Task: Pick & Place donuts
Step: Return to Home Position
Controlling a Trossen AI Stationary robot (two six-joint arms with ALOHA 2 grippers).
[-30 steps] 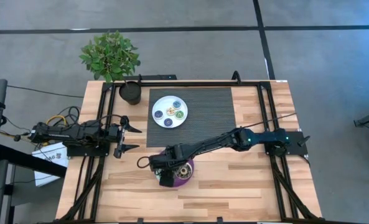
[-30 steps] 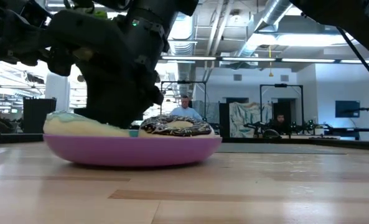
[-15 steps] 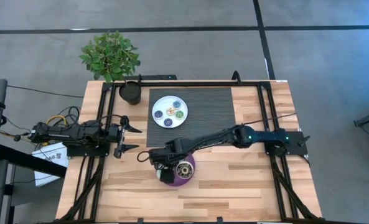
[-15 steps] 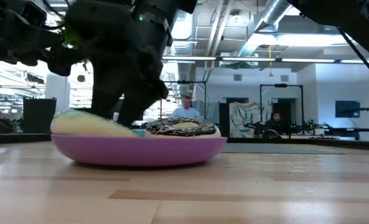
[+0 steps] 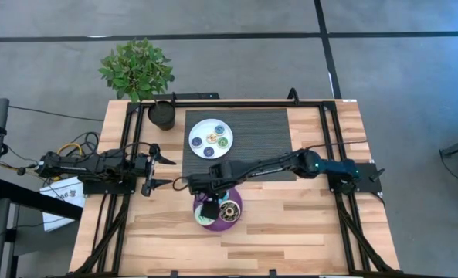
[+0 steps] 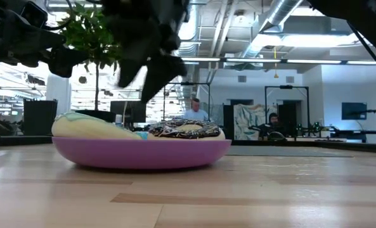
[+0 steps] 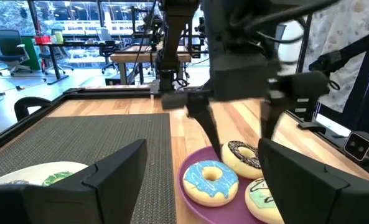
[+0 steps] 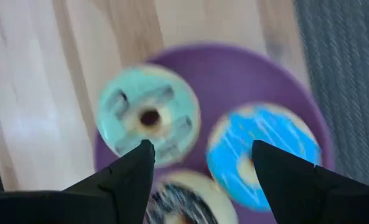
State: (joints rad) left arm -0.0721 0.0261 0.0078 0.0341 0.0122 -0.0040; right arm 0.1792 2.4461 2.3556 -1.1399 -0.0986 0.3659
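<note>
While purple plate (image 6: 140, 154) holds three donuts (image 7: 210, 180), white plate (image 5: 198, 135) holds five.

I counted three large donuts (image 7: 210, 182) (image 7: 245, 155) (image 8: 148, 115) on one purple plate (image 6: 140, 154) and five mini donuts (image 5: 218, 128) (image 5: 211, 140) (image 5: 224, 143) (image 5: 208, 152) on one white plate (image 5: 195, 139). I also counted one potted plant (image 5: 136, 69).

— Right gripper (image 8: 203, 149)?
— Stretched on a long arm to mid-surface, pointing down, fingers spread, holding nothing.
— Left gripper (image 5: 164, 171)?
— Parked at the left edge, arm folded low, fingers wide apart.
</note>
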